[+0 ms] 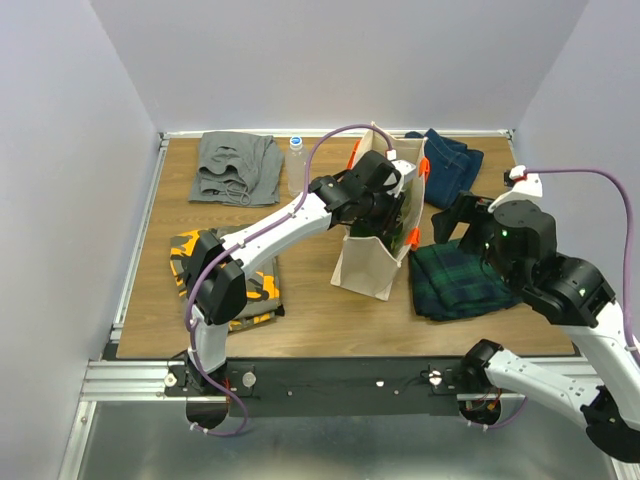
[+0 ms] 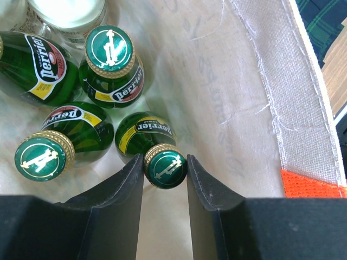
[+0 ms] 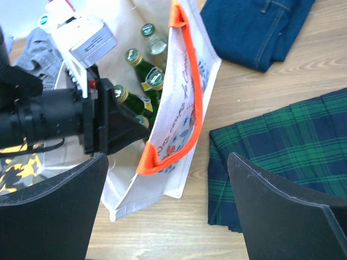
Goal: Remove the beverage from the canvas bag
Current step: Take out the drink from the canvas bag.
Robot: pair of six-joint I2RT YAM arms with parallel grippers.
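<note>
The left tool [image 2: 165,169] is clenching a green glass bottle [image 2: 145,131] inside the cream canvas bag [image 2: 244,81]. Lifting straight up is likely following.

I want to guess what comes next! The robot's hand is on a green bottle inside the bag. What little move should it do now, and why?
Probably lift straight up. The left gripper looks closed on the cap of the green bottle, which stands deep in the canvas bag among other bottles. Rising straight should clear them and the cloth walls.
</note>
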